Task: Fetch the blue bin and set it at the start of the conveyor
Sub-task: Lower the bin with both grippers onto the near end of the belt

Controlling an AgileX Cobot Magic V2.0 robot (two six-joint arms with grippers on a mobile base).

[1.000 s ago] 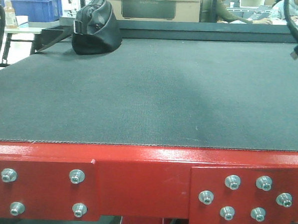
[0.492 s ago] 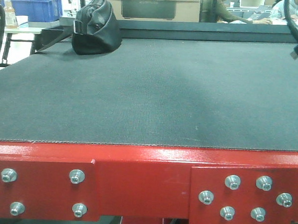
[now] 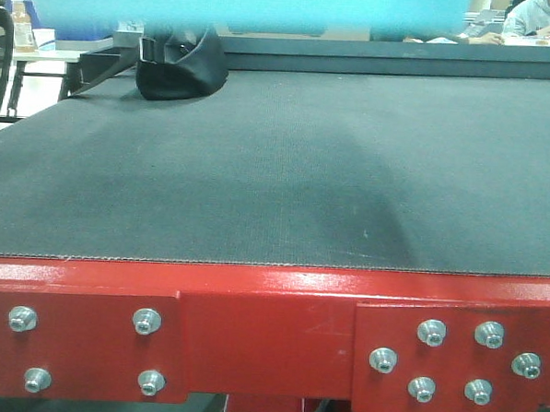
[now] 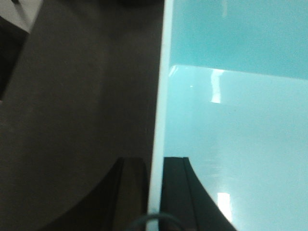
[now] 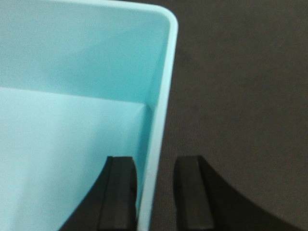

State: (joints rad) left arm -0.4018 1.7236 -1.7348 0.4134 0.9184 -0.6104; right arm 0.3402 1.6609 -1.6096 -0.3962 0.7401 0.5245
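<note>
The blue bin (image 3: 249, 3) shows as a blurred pale turquoise band along the top of the front view, in the air over the near part of the dark belt (image 3: 277, 169). The conveyor start is the belt's near end with its red bolted frame (image 3: 269, 321). My left gripper (image 4: 155, 163) is shut on the blue bin's (image 4: 231, 120) left wall, one finger on each side. My right gripper (image 5: 155, 163) straddles the bin's (image 5: 72, 120) right wall. Its inner finger (image 5: 120, 192) lies against the wall. Belt shows between the wall and the outer finger (image 5: 192, 192).
A black bag (image 3: 181, 67) lies on the belt at the far left, partly behind the bin. Beyond the belt are a table with a bottle (image 3: 21, 27) at the left and a seated person (image 3: 539, 17) at the right.
The blue bin has come into the top of the front view and now hides the far crate and the boxes. The hanging cable is no longer in view. The view has shifted slightly.
</note>
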